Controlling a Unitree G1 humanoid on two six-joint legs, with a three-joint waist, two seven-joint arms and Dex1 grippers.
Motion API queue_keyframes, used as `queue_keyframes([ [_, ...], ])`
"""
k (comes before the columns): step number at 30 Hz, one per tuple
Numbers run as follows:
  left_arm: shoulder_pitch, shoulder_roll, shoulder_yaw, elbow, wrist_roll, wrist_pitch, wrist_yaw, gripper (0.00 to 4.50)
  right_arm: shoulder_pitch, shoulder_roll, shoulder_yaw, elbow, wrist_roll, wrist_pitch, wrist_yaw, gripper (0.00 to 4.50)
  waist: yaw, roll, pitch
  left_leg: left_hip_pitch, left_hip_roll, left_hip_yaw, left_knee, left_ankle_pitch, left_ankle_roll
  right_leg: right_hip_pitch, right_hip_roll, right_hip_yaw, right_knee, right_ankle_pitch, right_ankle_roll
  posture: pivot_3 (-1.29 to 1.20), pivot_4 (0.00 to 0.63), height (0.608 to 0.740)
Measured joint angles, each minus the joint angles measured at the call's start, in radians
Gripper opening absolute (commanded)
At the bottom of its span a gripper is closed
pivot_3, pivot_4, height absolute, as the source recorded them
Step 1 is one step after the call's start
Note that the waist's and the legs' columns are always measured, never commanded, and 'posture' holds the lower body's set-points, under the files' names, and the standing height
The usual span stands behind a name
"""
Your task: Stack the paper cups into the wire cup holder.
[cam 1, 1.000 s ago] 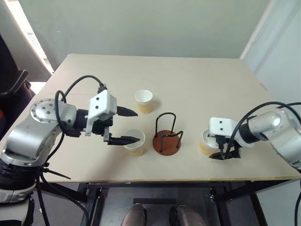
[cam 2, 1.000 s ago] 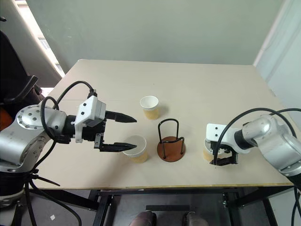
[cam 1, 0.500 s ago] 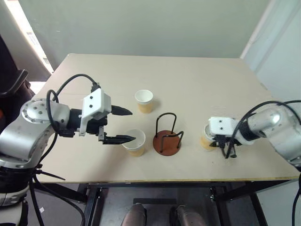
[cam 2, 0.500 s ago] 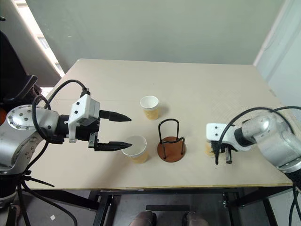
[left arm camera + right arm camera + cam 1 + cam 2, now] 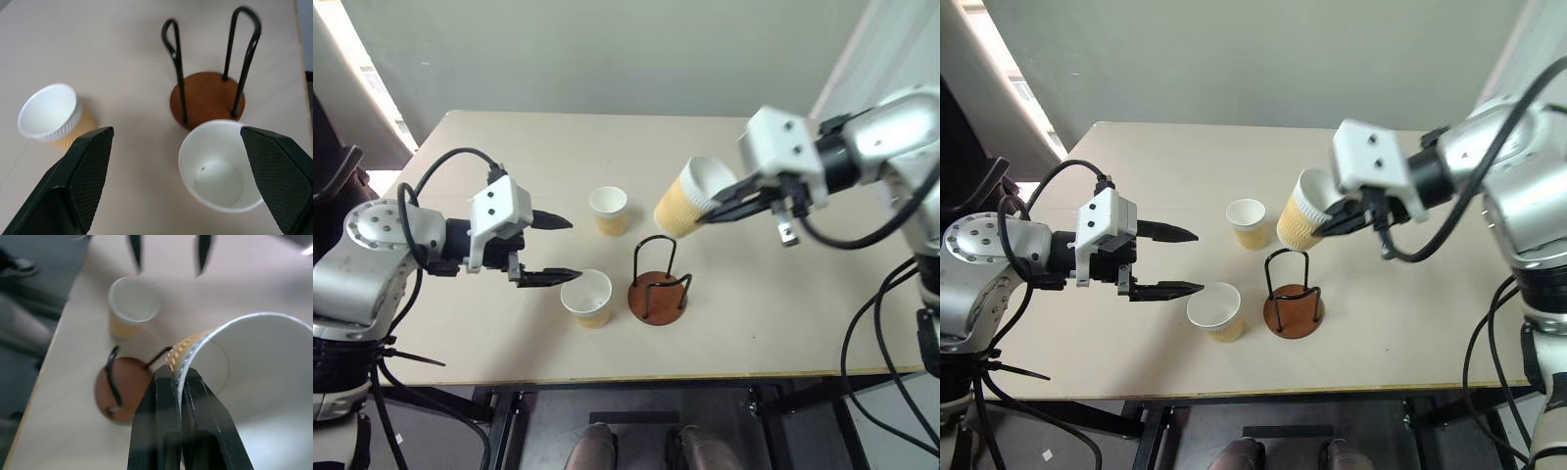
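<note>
Three paper cups are in play as we work to fill the wire cup holder point(image 5: 659, 287), which stands empty on the table point(image 5: 783, 294). Our right gripper point(image 5: 722, 208) pinches the rim of one cup point(image 5: 687, 199) and holds it in the air just above the holder and slightly beyond it. That cup is tilted, its mouth facing up and back toward our right arm, its base angled down toward the holder's wire loops. We judge the next move turns on righting the cup so its long axis lines up with the loops. Our left gripper point(image 5: 550, 250), fingers spread wide and holding nothing, hovers on the holder's left, beside the near cup point(image 5: 587, 298). The far cup point(image 5: 609, 211) stands behind the holder, to its left.
</note>
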Motion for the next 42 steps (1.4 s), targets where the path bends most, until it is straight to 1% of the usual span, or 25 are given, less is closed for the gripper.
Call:
queue_keyframes([
  [8,0.075,0.016,0.026,-0.035,-0.007,0.019,0.015,4.48,0.041,0.001,0.025,-0.01,-0.031,-0.038,0.01,0.04,0.0,0.0,0.0,0.0,0.0,0.001,0.0,-0.002,-0.003,-0.001,0.0,0.0,0.0,-0.001,-0.001,0.0,0.15,0.74],
  [15,0.075,0.001,0.029,-0.061,-0.041,0.033,0.022,4.48,0.055,0.01,0.043,-0.027,-0.039,-0.057,0.015,0.04,-0.001,0.0,0.0,0.001,0.0,0.001,0.0,-0.003,-0.003,-0.001,0.0,0.0,0.001,0.001,-0.003,0.0,0.15,0.74],
  [17,0.075,0.0,0.029,-0.061,-0.041,0.033,0.026,4.48,0.056,0.011,0.044,-0.036,-0.039,-0.057,0.015,0.44,-0.001,0.0,0.0,0.001,0.0,0.001,0.0,-0.003,-0.003,-0.001,0.0,0.0,0.001,0.002,-0.004,0.0,0.15,0.74],
  [19,0.064,-0.006,0.019,-0.057,-0.037,0.033,0.034,4.48,0.061,0.012,0.049,-0.043,-0.041,-0.055,0.015,0.96,-0.001,0.0,0.0,0.001,0.0,0.001,0.0,-0.002,-0.003,-0.001,0.0,0.0,0.001,0.003,-0.004,0.0,0.15,0.74],
  [21,0.036,-0.017,-0.001,-0.041,-0.023,0.032,0.042,4.48,0.064,0.019,0.054,-0.044,-0.041,-0.047,0.014,1.68,0.0,0.0,0.0,0.001,0.0,0.001,0.0,-0.002,-0.002,-0.001,-0.001,0.0,0.001,0.004,-0.004,0.0,0.15,0.74],
  [25,-0.062,-0.068,-0.053,0.018,0.017,0.029,0.069,4.48,0.061,0.032,0.054,-0.026,-0.052,-0.031,-0.003,3.02,0.001,0.0,0.0,0.001,0.0,0.001,0.001,-0.001,-0.002,0.0,-0.001,0.0,0.001,0.005,-0.004,0.0,0.15,0.74],
  [29,-0.134,-0.074,-0.128,0.098,0.075,0.006,0.037,4.48,0.056,0.031,0.044,0.046,-0.066,-0.025,-0.028,4.42,-0.001,0.0,0.0,0.001,0.0,0.001,0.0,-0.001,-0.002,-0.001,-0.001,0.0,0.0,0.005,-0.003,0.0,0.15,0.74],
  [33,-0.183,-0.066,-0.204,0.158,0.114,-0.036,-0.077,4.48,0.047,0.047,-0.066,0.129,-0.013,0.024,-0.065,4.46,0.0,0.0,0.0,0.0,0.0,0.001,-0.001,-0.001,-0.003,-0.002,-0.001,0.0,0.0,0.005,-0.003,0.0,0.15,0.74],
  [36,-0.241,-0.064,-0.281,0.221,0.16,-0.084,-0.18,4.48,0.061,0.045,-0.125,0.118,0.023,0.064,-0.088,4.46,0.002,0.0,0.0,0.0,0.0,0.0,-0.001,-0.001,-0.003,-0.002,0.0,0.0,-0.001,0.005,-0.003,0.0,0.15,0.74],
  [39,-0.302,-0.074,-0.318,0.287,0.203,-0.126,-0.239,4.48,0.107,0.044,-0.127,0.093,0.03,0.086,-0.111,4.46,0.002,0.0,0.0,0.0,0.0,0.0,-0.001,-0.001,-0.003,-0.002,0.0,0.0,-0.001,0.005,-0.002,0.0,0.15,0.74],
  [42,-0.373,-0.1,-0.377,0.371,0.285,-0.186,-0.275,4.48,0.143,0.043,-0.127,0.059,0.031,0.109,-0.143,4.46,0.004,0.0,0.0,-0.001,0.0,0.0,0.0,-0.002,-0.002,-0.002,-0.001,0.0,-0.001,0.005,-0.002,0.0,0.15,0.74],
])
